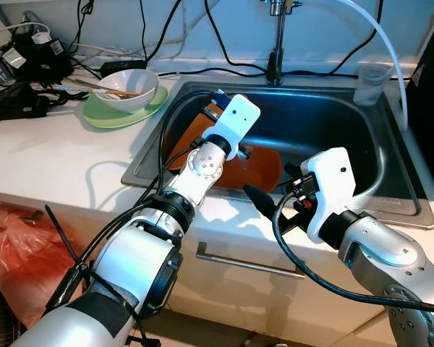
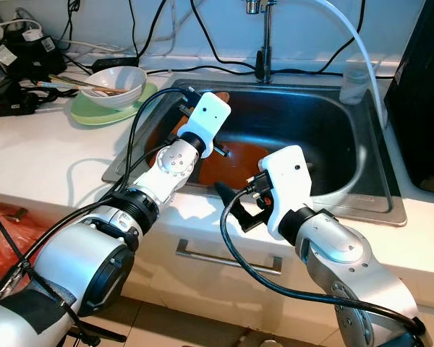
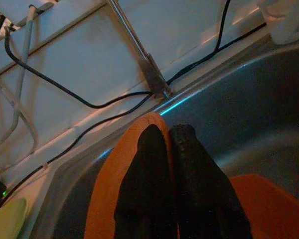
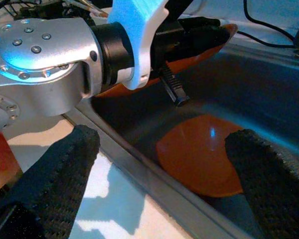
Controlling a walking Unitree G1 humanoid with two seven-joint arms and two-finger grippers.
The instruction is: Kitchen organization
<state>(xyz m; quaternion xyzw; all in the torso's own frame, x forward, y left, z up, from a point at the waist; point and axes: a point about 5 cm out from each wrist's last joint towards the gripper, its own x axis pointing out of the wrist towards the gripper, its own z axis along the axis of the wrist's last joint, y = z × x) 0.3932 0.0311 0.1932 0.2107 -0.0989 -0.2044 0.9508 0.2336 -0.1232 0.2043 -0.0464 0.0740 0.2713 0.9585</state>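
The left arm reached down into the sink (image 1: 390, 188), its left gripper (image 3: 169, 144) pinched on the rim of an orange plate (image 3: 112, 174) (tilted against the sink wall). The right gripper (image 4: 159, 164) hovered at the sink's front edge, fingers spread wide, above a second orange plate (image 4: 202, 159) lying flat.

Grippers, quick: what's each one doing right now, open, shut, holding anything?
Left gripper: shut on the rim of the orange plate, tilted up in the sink.
Right gripper: open, holding nothing, over the sink's front edge.
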